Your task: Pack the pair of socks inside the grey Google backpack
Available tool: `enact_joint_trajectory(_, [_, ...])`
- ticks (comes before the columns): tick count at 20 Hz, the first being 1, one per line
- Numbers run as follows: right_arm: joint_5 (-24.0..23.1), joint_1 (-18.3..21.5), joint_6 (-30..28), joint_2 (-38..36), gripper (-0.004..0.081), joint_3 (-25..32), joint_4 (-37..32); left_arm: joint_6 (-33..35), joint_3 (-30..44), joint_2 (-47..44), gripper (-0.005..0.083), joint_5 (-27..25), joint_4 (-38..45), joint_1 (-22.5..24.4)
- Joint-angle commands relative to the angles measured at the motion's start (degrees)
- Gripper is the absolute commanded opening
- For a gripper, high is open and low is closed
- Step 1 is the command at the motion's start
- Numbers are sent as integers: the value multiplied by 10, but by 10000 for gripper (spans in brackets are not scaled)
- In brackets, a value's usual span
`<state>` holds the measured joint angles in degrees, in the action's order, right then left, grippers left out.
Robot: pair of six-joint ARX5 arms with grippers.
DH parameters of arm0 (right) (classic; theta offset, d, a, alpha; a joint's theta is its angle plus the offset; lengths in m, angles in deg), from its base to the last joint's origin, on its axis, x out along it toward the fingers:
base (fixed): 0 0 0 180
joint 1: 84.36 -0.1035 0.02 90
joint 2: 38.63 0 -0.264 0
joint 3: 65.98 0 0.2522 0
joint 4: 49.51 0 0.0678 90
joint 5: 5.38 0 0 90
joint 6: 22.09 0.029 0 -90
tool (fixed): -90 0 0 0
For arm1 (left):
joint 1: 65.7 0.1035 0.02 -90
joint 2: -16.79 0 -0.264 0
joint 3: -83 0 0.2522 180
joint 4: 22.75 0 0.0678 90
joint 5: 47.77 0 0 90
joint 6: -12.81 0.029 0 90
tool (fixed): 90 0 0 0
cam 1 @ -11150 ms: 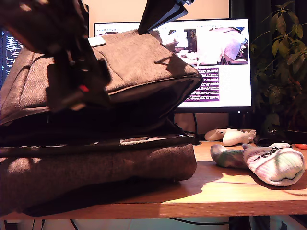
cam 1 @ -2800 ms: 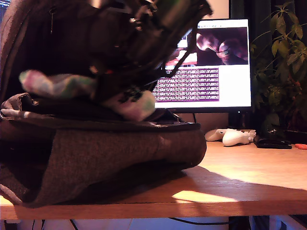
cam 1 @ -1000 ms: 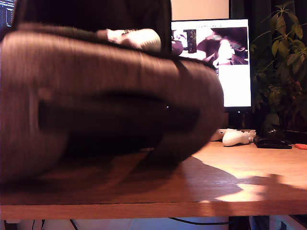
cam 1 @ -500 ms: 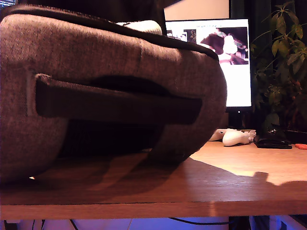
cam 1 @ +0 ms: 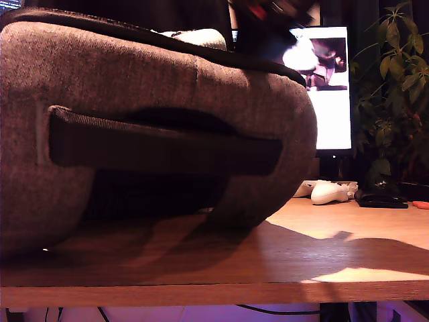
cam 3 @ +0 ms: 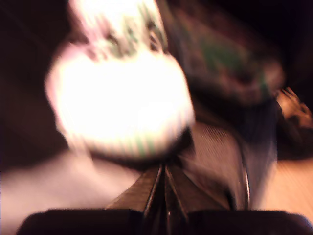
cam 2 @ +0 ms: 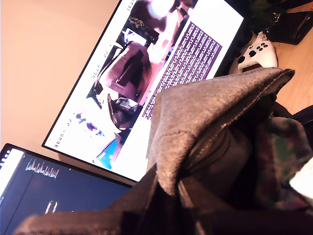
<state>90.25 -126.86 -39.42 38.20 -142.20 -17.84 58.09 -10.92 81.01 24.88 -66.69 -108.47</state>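
- The grey Google backpack point(cam 1: 154, 94) fills the left and centre of the exterior view, lying on the bench point(cam 1: 322, 258) with its dark webbing handle point(cam 1: 164, 144) facing the camera.
- The pair of socks point(cam 1: 194, 37) shows as a pale sliver at the bag's upper rim, top centre of the exterior view. It sits at the mouth of the opening, not deep inside.
- The second wrist view is blurred. The socks point(cam 3: 124, 103) fill its upper left, bright and overexposed, directly ahead of my second gripper point(cam 3: 164, 196). Its jaws look pressed together at the lower centre, with nothing visibly between them, but the blur prevents a firm reading.
- In the first wrist view, a fold of the backpack fabric point(cam 2: 205, 117) rises at the centre of the frame, and the socks' patterned knit point(cam 2: 281, 152) shows at the right edge. The jaws of my first gripper are not visible, so I cannot tell their state.
- A dark, blurred arm point(cam 1: 268, 23) hangs over the bag at the top centre of the exterior view; which arm it is cannot be confirmed.
- Risk, in my judgement: the socks lie shallow near the rim, so they could roll out onto the bench if the flap drops or the bag shifts.
- Risk: a closing zipper could catch the knit.
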Motion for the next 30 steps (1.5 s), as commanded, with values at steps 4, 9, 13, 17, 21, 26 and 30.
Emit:
enact_joint_trajectory(4, [28, -33, 26, 7, -13, -95, -49, -3, -31, -16, -21, 5, 16, -5])
enact_joint_trajectory(9, [12, -15, 23, 25, -13, -105, 24, -9, -31, -16, -21, 4, 13, -5])
enact_joint_trajectory(13, [-3, -5, 24, 1, -13, -105, 58, -19, -31, -16, -21, 4, 7, -5])
enact_joint_trajectory(17, [-3, -4, 29, -32, -13, -97, 77, -47, -31, -15, -21, 7, -5, -5])
enact_joint_trajectory(21, [-46, 0, 71, -110, -13, 17, -15, -54, -31, -15, -21, 8, -21, -5])
enact_joint_trajectory(26, [-81, 39, 99, -238, -13, 215, -138, -83, -31, -12, -21, 30, -42, -5])
enact_joint_trajectory(30, [-70, 87, 116, -294, -13, 302, -150, -126, -30, -7, -21, 68, -60, 0])
